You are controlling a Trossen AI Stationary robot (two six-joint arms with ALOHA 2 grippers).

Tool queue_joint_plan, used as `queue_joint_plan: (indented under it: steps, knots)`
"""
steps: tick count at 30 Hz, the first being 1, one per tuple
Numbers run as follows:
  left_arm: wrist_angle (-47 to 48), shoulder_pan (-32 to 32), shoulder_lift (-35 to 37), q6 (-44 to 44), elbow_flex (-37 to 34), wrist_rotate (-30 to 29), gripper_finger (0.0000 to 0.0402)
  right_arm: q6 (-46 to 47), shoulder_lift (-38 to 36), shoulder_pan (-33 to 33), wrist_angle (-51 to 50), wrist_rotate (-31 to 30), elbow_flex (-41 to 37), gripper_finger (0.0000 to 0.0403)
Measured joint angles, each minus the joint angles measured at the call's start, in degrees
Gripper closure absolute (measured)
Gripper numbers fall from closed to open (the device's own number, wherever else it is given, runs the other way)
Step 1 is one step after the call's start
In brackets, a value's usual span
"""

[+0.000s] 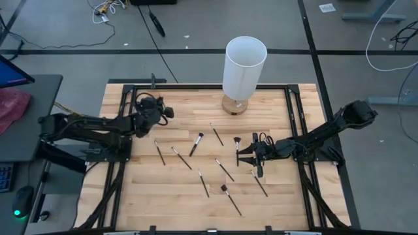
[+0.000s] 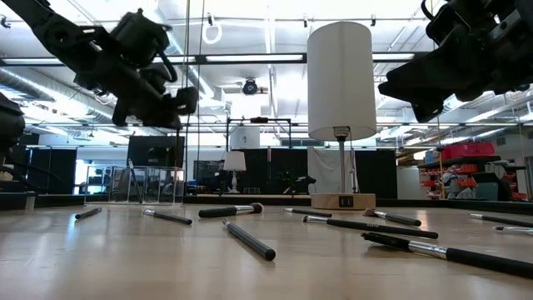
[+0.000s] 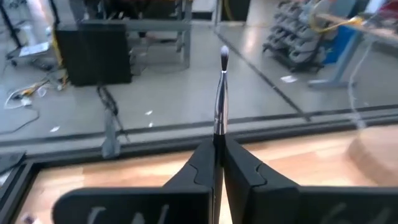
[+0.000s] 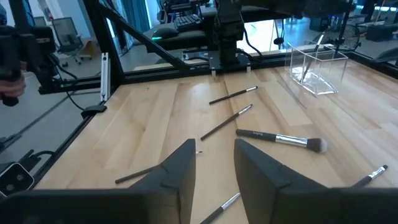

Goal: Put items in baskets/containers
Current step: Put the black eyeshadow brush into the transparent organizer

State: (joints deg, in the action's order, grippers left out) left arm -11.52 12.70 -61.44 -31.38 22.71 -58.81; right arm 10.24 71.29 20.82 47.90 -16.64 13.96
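Pinching brush [image 3: 220,93], left gripper [image 3: 218,163] closed

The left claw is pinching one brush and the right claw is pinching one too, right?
Only half right. The left claw is pinching a thin brush, as the left wrist view shows. But the right claw is open with nothing between its fingers, hanging over the table; the right wrist view shows that.

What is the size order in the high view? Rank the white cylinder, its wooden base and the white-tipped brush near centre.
1. The white cylinder, largest by far.
2. The wooden base, partly hidden under the cylinder.
3. The white-tipped brush, roughly as long as the base looks wide, but far thinner.
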Motion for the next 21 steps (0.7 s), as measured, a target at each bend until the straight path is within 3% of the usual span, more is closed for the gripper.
queue_joint_plan:
  steps: [21]
  knots:
    - [11.32, 4.18, -1.21, -18.75, 0.03, 8.09, 0.0373, -1.72, 0.02, 0.02, 0.02, -0.44, 0.00, 0.0289]
